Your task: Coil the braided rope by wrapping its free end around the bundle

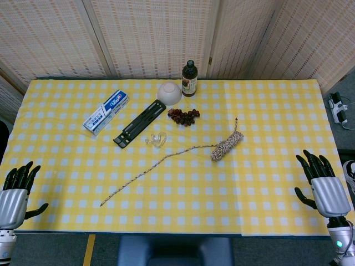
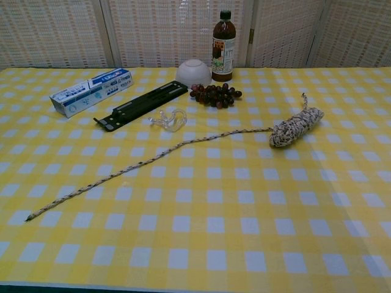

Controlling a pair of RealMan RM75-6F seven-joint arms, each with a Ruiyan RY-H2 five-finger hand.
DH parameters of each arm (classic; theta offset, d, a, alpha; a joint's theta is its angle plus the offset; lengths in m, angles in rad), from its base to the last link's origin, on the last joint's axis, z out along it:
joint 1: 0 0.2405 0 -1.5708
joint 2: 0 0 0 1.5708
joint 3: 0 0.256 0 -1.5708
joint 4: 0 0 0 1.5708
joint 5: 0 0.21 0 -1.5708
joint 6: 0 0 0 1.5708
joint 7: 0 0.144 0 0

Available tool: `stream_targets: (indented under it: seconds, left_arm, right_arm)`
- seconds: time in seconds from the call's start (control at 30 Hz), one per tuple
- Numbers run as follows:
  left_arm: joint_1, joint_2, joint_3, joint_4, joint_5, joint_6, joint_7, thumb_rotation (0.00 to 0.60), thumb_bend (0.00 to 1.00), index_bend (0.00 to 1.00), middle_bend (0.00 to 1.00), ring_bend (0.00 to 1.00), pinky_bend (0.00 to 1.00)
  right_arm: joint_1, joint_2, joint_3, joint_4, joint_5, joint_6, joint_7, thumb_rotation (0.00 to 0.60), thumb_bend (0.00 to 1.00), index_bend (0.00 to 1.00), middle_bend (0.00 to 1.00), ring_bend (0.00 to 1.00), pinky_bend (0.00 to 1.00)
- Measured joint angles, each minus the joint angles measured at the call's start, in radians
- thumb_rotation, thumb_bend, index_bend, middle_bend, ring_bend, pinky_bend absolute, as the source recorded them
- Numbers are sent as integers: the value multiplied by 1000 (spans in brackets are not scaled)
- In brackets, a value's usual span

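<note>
The braided rope's bundle (image 1: 227, 146) (image 2: 296, 127) lies right of the table's middle. Its free end (image 1: 150, 169) (image 2: 131, 170) trails across the yellow checked cloth toward the front left, ending near the edge. My left hand (image 1: 15, 191) hovers at the table's front-left corner, fingers spread, holding nothing. At the front-right edge my right hand (image 1: 321, 185) is likewise spread and empty. Both hands are far from the rope. The chest view shows neither hand.
Behind the rope stand a brown bottle (image 1: 189, 78), an upturned white bowl (image 1: 170, 93), a cluster of dark grapes (image 1: 183, 116), a black folding stand (image 1: 138, 123), a clear plastic piece (image 1: 156, 139) and a toothpaste box (image 1: 106, 111).
</note>
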Motion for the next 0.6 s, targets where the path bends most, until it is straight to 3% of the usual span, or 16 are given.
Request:
stream_targets:
  seconds: [0.23,0.6]
  left_arm:
    - [2,1,2,-6,11,8,-1,600,135,126,25,24,0]
    - [9,4,5,-11,-2,7,-1,600,135,130,25,24,0]
  right_arm:
    - [92,11,22,0,9,-130,-14,600,356,0,92,98,0]
    - [375,-55,109,93,104,-488,-64,600,356,49,115,113,0]
